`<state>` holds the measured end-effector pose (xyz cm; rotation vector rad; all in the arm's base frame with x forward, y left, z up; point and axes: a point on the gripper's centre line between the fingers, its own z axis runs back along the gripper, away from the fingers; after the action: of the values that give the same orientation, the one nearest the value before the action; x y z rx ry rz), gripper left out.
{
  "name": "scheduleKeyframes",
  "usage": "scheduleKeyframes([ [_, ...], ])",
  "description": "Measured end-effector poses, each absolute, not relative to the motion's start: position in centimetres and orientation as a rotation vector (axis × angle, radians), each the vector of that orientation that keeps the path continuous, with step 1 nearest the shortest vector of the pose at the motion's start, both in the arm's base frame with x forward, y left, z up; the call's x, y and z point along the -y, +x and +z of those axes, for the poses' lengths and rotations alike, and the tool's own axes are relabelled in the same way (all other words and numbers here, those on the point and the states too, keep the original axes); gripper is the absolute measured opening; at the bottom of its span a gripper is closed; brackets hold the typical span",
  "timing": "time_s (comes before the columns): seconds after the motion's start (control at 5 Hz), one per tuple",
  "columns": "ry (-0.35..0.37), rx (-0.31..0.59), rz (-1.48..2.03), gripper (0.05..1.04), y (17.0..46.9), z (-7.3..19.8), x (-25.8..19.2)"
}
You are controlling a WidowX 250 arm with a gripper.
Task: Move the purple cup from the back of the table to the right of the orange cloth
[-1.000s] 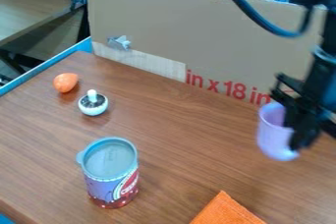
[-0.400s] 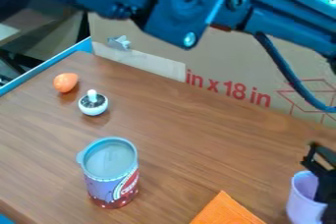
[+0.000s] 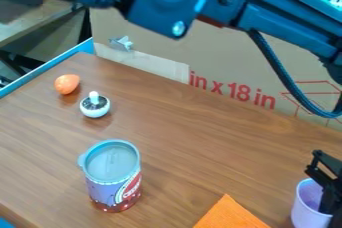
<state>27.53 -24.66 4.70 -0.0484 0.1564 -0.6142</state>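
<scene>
Purple cup in the closed grip of the end effector, arm across the top.

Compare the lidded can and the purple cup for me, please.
The lidded can has a printed, multicoloured side, while the purple cup is plain. A grey lid covers the can; the cup's top is open. The can stands apart from the gripper, whereas the cup is at it. Both are roughly cylindrical.
</scene>
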Motion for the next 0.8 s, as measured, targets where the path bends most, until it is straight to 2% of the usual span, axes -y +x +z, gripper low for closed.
scheduleKeyframes([
  [0.2,-0.068,-0.176,-0.62,0.345,27.0,4.1,24.6],
  [0.4,-0.111,-0.1,-0.577,0.644,27.0,7.0,24.0],
  [0.6,-0.126,-0.029,-0.498,0.936,27.6,10.3,22.7],
  [0.8,-0.093,0.038,-0.405,1.008,26.1,13.4,19.5],
])
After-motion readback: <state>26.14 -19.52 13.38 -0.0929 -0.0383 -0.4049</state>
